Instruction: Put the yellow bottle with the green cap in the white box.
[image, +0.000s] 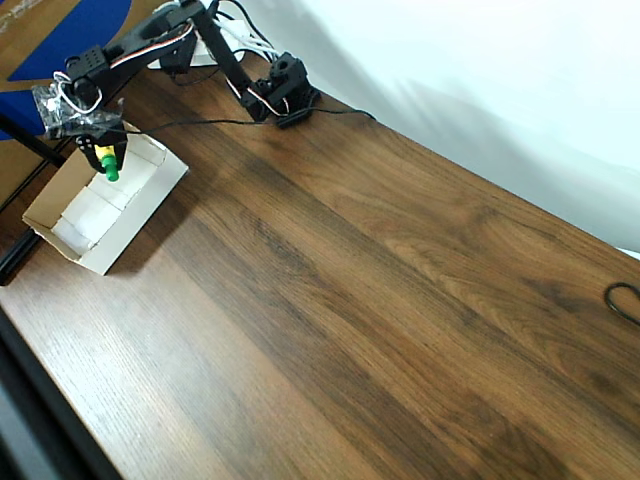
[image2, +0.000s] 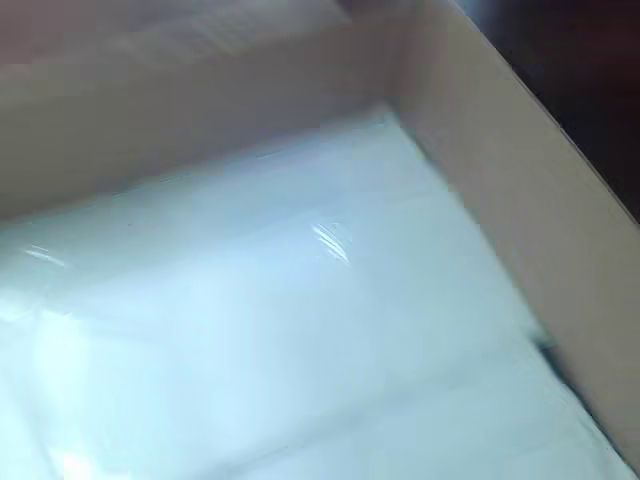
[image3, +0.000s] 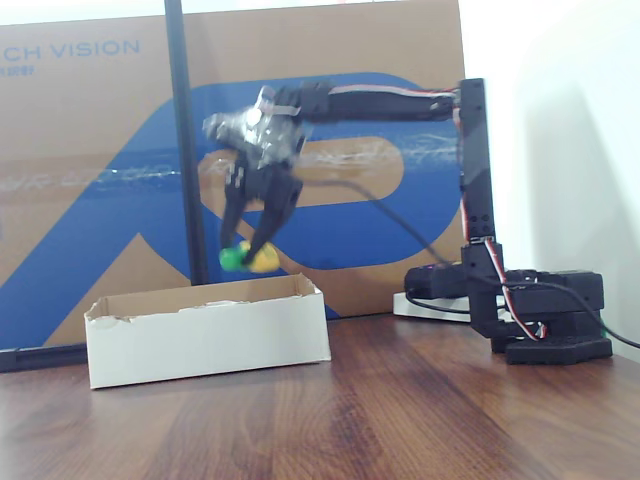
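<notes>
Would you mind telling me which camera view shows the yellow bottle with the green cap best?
The fixed view: the yellow bottle with the green cap hangs in the claw above the white box, seen side-on. The overhead view shows it small, partly under the claw. The wrist view shows the box's padding.

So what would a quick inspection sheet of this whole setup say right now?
Surface: dark wooden table, bare across most of its top.
Job's things: yellow bottle with the green cap held in the air above the white box; the box sits near the table's left edge in the overhead view, white padding inside.
Clutter: nothing seen.
End effector: closed on the bottle, over the box, not yet let go.
Cables: thin black cable running from the arm base toward the box; a black loop at the table's right edge.
Surroundings: large brown-and-blue carton behind, white wall, black pole.
</notes>
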